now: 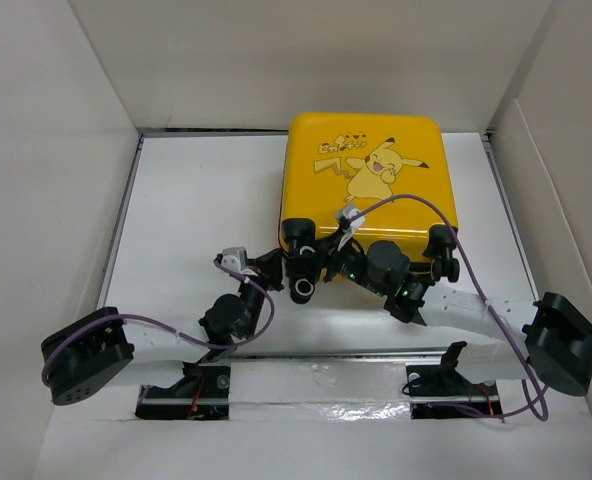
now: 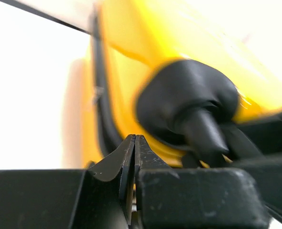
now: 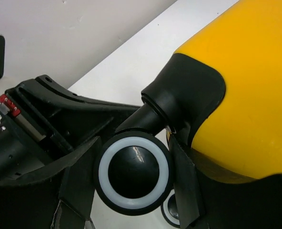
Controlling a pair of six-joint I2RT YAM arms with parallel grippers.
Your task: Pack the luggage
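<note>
From above, we see one luggage (image 1: 371, 175), a yellow hard shell with a laughing Pikachu printed on top. It lies flat and closed on the white table (image 1: 196, 200), toward the far right. Two black wheels show at its near edge, one at each corner (image 1: 298, 232) (image 1: 441, 243). Two arms reach in from the near side. The left arm bends low, its left gripper (image 1: 273, 262) just beside the near-left corner. The right arm stretches across, its right gripper (image 1: 311, 275) at that same corner's wheel.

In the left wrist view, the left gripper (image 2: 134, 143) has its two fingers pressed flat together with nothing between them. Just beyond them we see the luggage (image 2: 126, 76), blurred, with its black zipper band (image 2: 102, 109) and a black wheel mount (image 2: 188, 102).

In the right wrist view, a wheel (image 3: 134, 174), black with a white ring, sits between the two fingers (image 3: 76, 181) of the right gripper (image 3: 133, 157). They flank it closely on both sides and appear clamped on its rim. Above it the wheel's black mount meets the yellow shell of the luggage (image 3: 246, 86). We glimpse part of a second ringed wheel (image 3: 172, 214) below.
</note>
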